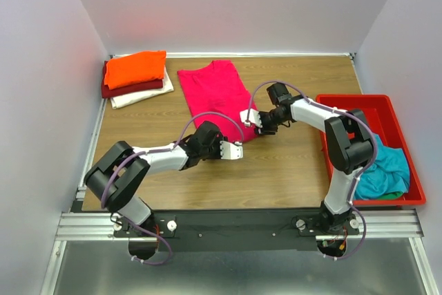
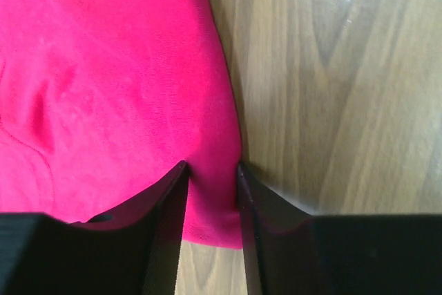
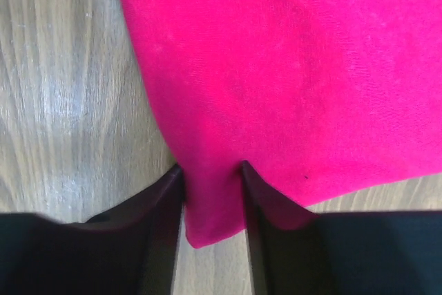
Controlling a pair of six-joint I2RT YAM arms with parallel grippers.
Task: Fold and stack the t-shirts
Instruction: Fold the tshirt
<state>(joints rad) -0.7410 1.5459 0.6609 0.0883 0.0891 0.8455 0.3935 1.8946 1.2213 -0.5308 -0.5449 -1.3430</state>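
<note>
Pink-red t-shirt [image 1: 215, 94] flat on wooden table [image 1: 290, 164], mid-back, folded to narrow strip, hem toward arms. Left gripper [image 1: 235, 150] at near hem corner, fingers [image 2: 166, 202] closing onto cloth edge with fabric between them. Right gripper [image 1: 250, 119] at other hem corner just beside it, likewise closing on cloth tip in right wrist view. Back left corner holds folded stack: orange t-shirt [image 1: 136, 67] on dark red t-shirt [image 1: 148, 88] on cream t-shirt [image 1: 141, 96]. Red tray [image 1: 387, 105] at right edge holds crumpled teal t-shirt [image 1: 383, 170].
</note>
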